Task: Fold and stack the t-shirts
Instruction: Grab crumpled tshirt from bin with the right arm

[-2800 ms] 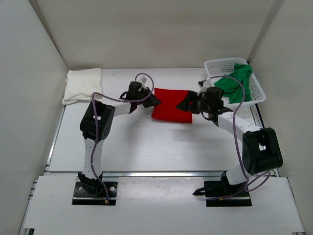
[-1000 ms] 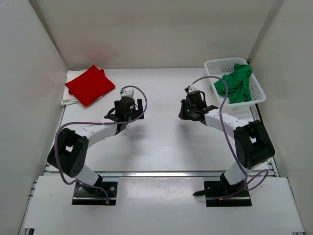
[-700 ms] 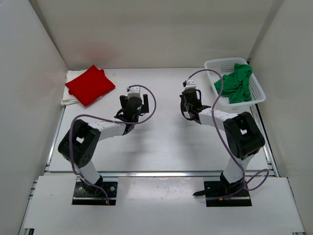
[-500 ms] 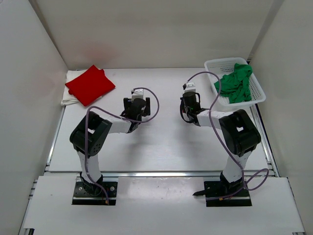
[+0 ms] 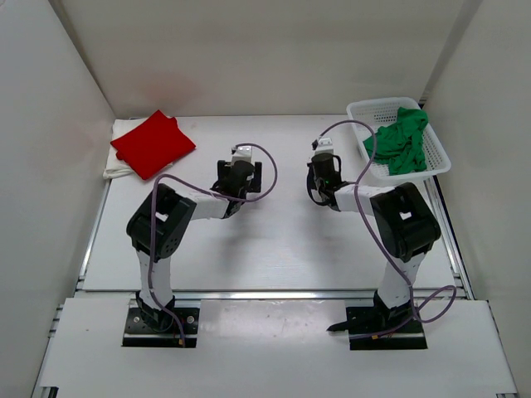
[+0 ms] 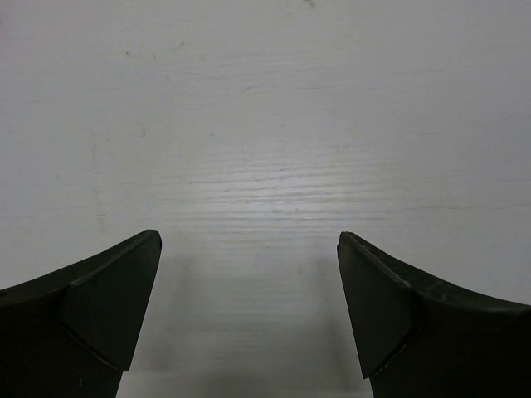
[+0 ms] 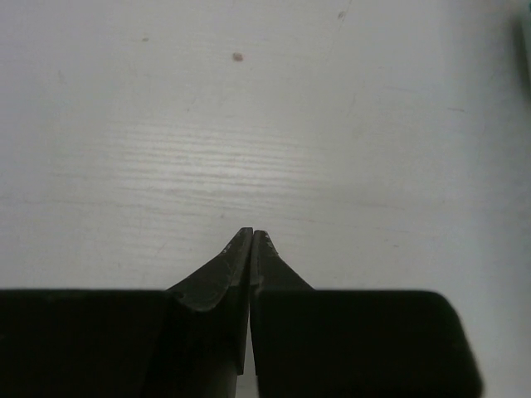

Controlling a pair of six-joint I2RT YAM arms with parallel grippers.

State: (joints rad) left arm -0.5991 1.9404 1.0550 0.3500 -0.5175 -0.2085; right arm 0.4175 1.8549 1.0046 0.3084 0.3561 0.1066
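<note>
A folded red t-shirt [image 5: 153, 144] lies on the cream-white t-shirt [image 5: 122, 126] at the table's back left corner. The green t-shirt [image 5: 398, 141] sits crumpled in the white basket [image 5: 358, 108] at back right. My left gripper [image 5: 241, 177] hangs over bare table at mid-left. In the left wrist view this left gripper [image 6: 249, 242] is open and its fingers [image 6: 108, 303] hold nothing. My right gripper [image 5: 322, 176] is over bare table left of the basket. In the right wrist view this right gripper [image 7: 251, 234] is shut and empty.
White walls enclose the table on the left, back and right. The basket stands against the right wall. Both arms' purple cables [image 5: 265, 166] loop above the table's middle.
Earlier the red t-shirt lay mid-table between both grippers; now it rests on the cream one. Over the last second the left gripper has swung right, and the right gripper has shifted slightly.
</note>
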